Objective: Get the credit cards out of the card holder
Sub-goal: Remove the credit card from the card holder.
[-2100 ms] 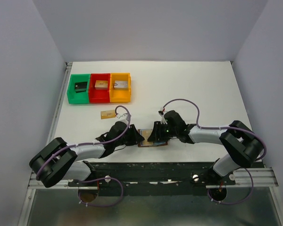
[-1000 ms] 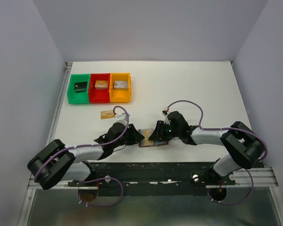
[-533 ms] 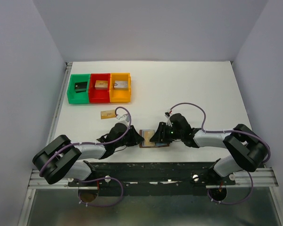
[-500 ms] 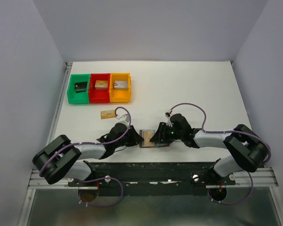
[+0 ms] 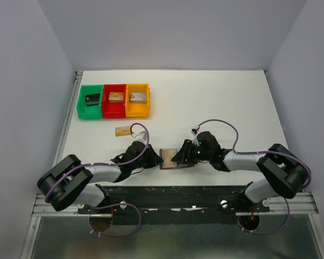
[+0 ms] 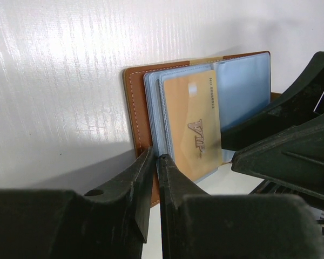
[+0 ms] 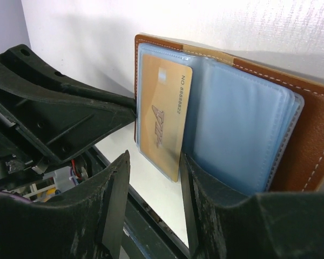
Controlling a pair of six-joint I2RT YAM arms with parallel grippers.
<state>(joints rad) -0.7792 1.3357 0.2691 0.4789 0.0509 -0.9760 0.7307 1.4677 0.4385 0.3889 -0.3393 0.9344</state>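
Observation:
The card holder, brown leather with pale blue sleeves, lies open near the table's front edge between both arms. A gold credit card marked VIP sticks partly out of a sleeve. My left gripper is closed to a thin gap on the left edge of the card holder, leather and sleeve edge between its fingertips. My right gripper stands open, its fingers either side of the lower corner of the gold card, one finger resting against the blue sleeves. Another tan-gold card lies loose on the table.
Green, red and orange bins stand in a row at the back left, each with a small block inside. The table's front edge and the black rail run just in front of the card holder.
My left gripper's jaws have closed in on the card holder's left edge. The right arm has shifted slightly right, its jaws staying open. The card holder has not moved.

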